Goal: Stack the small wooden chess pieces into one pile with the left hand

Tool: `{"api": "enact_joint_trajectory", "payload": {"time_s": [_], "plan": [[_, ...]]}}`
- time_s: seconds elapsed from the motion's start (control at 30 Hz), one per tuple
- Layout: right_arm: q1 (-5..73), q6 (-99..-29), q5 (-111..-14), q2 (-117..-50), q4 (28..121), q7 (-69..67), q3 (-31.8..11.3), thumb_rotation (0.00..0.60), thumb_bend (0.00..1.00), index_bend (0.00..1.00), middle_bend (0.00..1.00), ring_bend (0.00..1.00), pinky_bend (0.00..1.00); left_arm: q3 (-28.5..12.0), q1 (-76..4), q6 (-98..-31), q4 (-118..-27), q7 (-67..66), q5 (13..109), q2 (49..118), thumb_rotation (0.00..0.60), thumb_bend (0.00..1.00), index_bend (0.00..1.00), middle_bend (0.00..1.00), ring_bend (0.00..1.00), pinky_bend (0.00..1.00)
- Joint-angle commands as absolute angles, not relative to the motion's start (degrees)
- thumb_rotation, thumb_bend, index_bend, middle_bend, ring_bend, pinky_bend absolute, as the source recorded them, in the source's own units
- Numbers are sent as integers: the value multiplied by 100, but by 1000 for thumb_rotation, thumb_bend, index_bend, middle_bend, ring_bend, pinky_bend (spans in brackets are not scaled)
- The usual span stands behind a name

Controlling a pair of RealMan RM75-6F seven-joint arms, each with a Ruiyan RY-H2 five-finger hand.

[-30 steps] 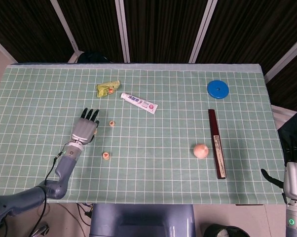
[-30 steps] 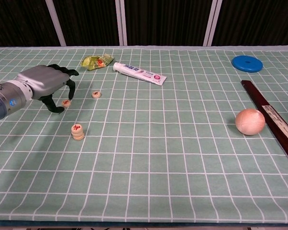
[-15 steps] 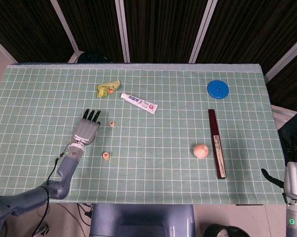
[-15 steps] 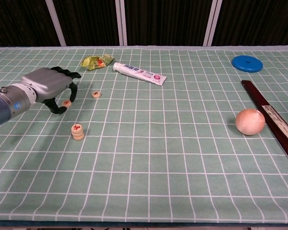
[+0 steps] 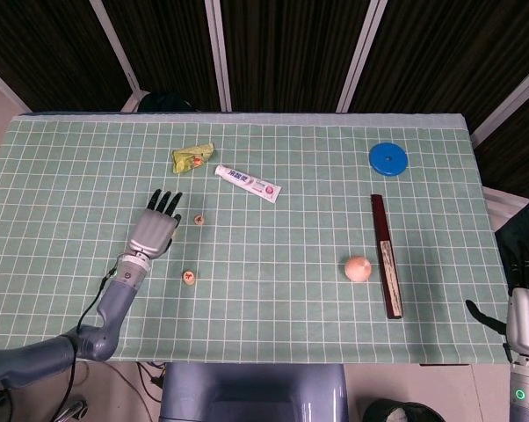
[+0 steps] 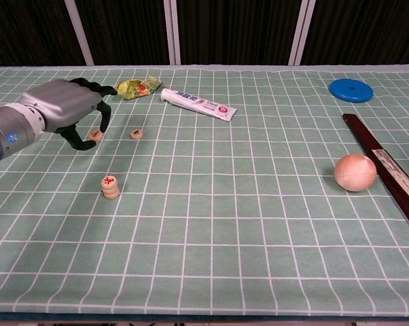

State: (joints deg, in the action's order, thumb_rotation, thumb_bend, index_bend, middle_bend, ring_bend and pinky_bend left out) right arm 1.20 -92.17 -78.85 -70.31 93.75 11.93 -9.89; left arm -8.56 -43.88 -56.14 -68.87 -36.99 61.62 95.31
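My left hand [image 6: 63, 111] hovers over the left side of the green mat and pinches a small wooden chess piece [image 6: 96, 134] between thumb and a finger, just off the mat. From the head view the left hand [image 5: 154, 232] hides that piece. A short pile of chess pieces [image 6: 110, 186] stands in front of the hand, nearer the table's front edge, and shows as the pile [image 5: 188, 277] from above. One loose chess piece [image 6: 136, 134] lies just to the right of the hand, also seen as the loose piece [image 5: 199, 219]. My right hand [image 5: 521, 290] hangs off the table's right edge, holding nothing.
A yellow-green wrapper [image 6: 138, 87] and a white toothpaste tube [image 6: 198, 104] lie behind the loose piece. At the right are a pale ball [image 6: 354, 172], a long dark box [image 6: 389, 171] and a blue disc [image 6: 350, 89].
The left hand closed on the chess piece under its fingers and rose with it, drifting slightly away from me. The pile, the loose piece and the right hand have not moved.
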Motion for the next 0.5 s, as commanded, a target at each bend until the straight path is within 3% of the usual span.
{"api": "enact_joint_trajectory", "payload": {"time_s": [0.03,0.5], "plan": [[121,-9212,-7878,-7032,9378,1194,-989,600,233,92,13,0,0,-827,-4264,-5866,-7678,-3951,6201,9055,600,312,492,0,0,0],[119,-9227,-7880,-7025,9377,1190,-994,600,233,92,13,0,0,-352,-4125,-6032,-9443,-4677,6256,8321,600,312,492,0,0,0]]}}
